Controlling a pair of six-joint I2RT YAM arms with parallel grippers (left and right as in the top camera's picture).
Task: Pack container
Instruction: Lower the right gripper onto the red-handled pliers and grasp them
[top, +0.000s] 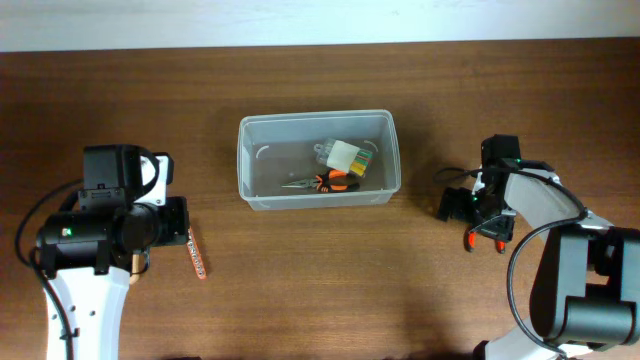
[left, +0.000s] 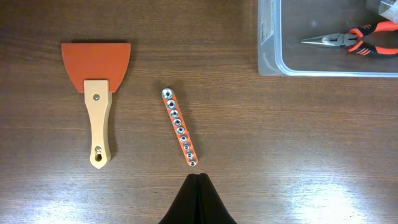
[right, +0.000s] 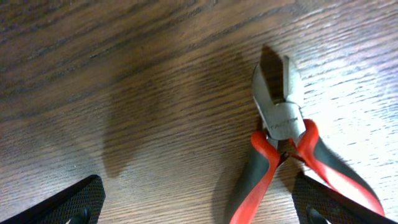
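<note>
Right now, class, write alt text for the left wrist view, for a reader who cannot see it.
An orange scraper with a wooden handle and an orange socket rail lie apart on a wooden table. At upper right is a corner of the clear container, orange-handled pliers inside; the shut left claw points in from below.

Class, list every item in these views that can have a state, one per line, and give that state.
container: open, no lid, partly packed
needle-nose pliers: jaws closed, inside container
cutters: jaws slightly apart, lying on table
scraper: lying flat on table
socket rail: lying on table, outside container
left gripper: shut, empty
right gripper: open, empty
</note>
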